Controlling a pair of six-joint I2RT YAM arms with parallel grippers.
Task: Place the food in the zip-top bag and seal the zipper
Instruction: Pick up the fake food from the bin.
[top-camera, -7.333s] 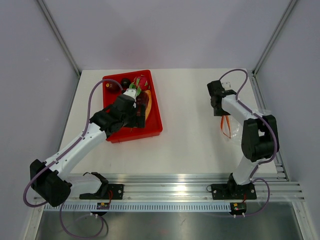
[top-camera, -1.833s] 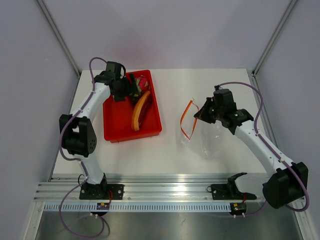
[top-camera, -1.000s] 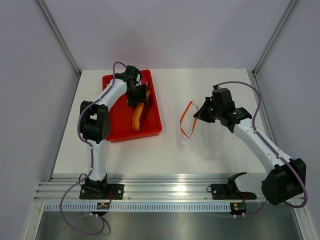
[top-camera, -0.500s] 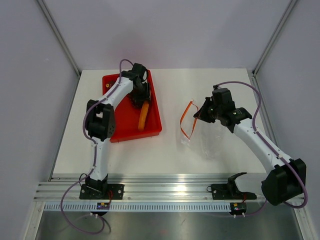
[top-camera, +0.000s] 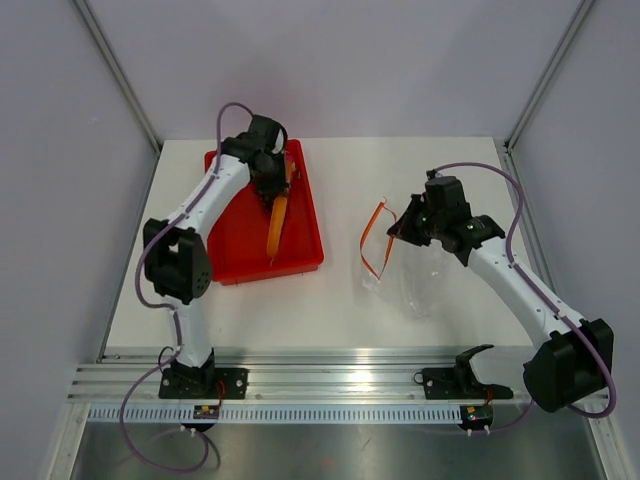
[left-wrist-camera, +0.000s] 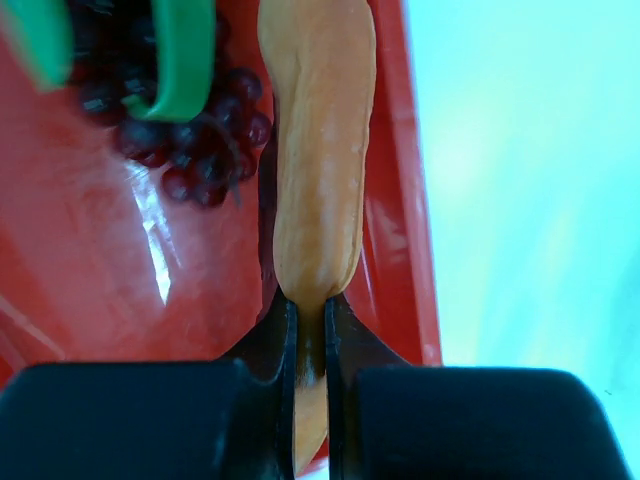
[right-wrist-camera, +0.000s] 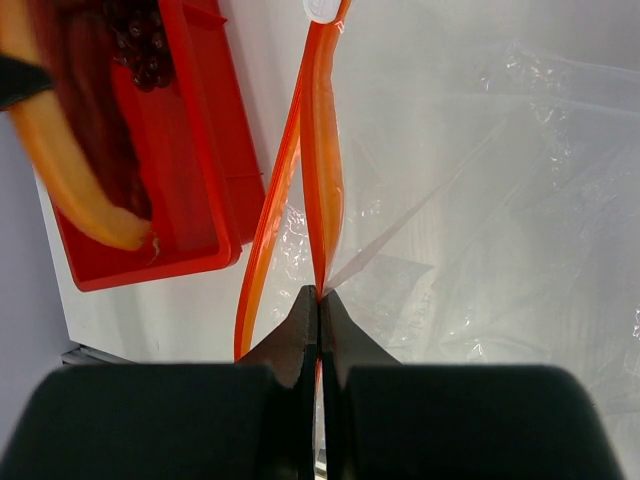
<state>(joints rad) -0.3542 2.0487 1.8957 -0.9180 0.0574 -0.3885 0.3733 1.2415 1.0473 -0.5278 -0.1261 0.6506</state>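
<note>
Left claw (left-wrist-camera: 310, 308): jaws closed down on one orange piece (left-wrist-camera: 318, 150), pinched near its middle. A long part runs back between the fingers. The piece's long axis points straight out from the claw, parallel to the wall on the claw's right.

Ahead and left of the claw is one cluster of dark grapes (left-wrist-camera: 195, 140), just beside the orange piece. Two green strips (left-wrist-camera: 180, 60) lie over the grapes, too blurred to identify.

All of this sits in one red bin (left-wrist-camera: 90, 260). The bin's right wall stands between the orange piece and the table (left-wrist-camera: 530, 200).

Right claw (right-wrist-camera: 318, 298): jaws closed on one lip of the zipper (right-wrist-camera: 322, 150). The second lip bows away to the claw's left, so the mouth gapes. The zipper's long axis runs straight ahead of the claw.

One clear, crinkled bag (right-wrist-camera: 500, 200) spreads ahead and to the claw's right, on the table. From above, the bag's mouth faces the bin. A strip of table lies between them, so bag and orange piece are well apart.
</note>
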